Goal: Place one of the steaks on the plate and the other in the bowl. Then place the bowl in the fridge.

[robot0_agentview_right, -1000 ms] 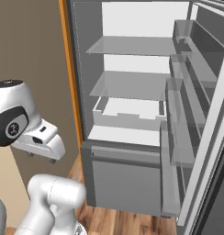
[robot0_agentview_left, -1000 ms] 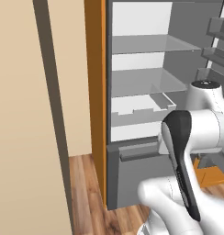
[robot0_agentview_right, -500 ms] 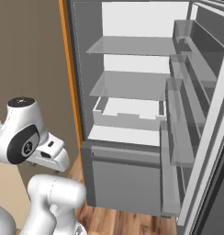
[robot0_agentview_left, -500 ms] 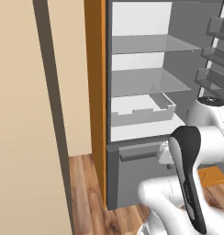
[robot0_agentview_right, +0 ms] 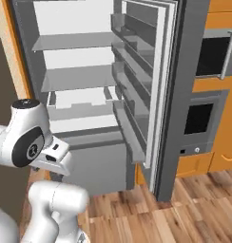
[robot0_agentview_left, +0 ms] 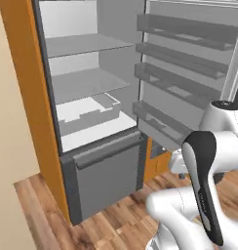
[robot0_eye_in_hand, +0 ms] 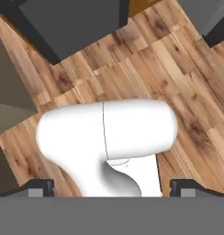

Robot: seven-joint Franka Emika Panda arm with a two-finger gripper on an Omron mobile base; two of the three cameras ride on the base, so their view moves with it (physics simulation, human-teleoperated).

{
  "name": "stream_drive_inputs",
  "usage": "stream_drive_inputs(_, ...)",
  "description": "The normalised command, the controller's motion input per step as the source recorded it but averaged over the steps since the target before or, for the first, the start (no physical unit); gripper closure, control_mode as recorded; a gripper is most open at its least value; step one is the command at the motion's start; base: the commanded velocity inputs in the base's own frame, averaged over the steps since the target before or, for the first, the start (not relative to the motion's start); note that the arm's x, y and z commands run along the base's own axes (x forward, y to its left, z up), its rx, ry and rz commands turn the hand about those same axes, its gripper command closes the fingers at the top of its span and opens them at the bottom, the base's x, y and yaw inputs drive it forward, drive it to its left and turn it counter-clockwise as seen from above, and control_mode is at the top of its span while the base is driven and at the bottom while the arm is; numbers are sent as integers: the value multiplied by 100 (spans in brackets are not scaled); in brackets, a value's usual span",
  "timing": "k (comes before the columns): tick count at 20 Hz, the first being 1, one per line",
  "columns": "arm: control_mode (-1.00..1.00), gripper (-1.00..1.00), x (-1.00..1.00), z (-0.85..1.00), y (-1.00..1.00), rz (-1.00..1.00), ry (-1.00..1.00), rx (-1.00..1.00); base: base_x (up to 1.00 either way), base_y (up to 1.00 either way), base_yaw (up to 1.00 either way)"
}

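The fridge [robot0_agentview_left: 87,80] stands wide open in front of me, with bare pale grey shelves and a shallow tray on its lower shelf [robot0_agentview_right: 80,99]. Its door [robot0_agentview_right: 160,95] swings out to the right and carries several empty bins. The steaks, the plate and the bowl are out of view. My gripper [robot0_eye_in_hand: 111,187] points down at the wooden floor, open, with its fingertips [robot0_eye_in_hand: 40,186] far apart and nothing held between them. The arm is folded low and close to the base.
A grey freezer drawer [robot0_agentview_left: 106,176] closes off the fridge's bottom. An orange side panel [robot0_agentview_left: 28,97] and a beige wall [robot0_agentview_left: 6,122] lie to the left. Right of the door stands an orange cabinet with built-in ovens [robot0_agentview_right: 217,57]. Wooden floor [robot0_eye_in_hand: 178,69] lies below.
The whole picture has shifted, so the base has moved: the fridge door and oven cabinet now show on the right. The arm's elbow has sunk lower.
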Motion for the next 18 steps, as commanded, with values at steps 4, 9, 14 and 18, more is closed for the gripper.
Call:
stream_drive_inputs(4,100,-100,0,0,0,0,0,0,-7,-46,-81)
stream_drive_inputs(9,100,-100,0,0,0,0,0,0,0,-16,-97)
stream_drive_inputs(14,100,-100,0,0,0,0,0,0,0,-20,-96)
stream_drive_inputs(18,100,-100,0,0,0,0,0,0,4,-26,-91)
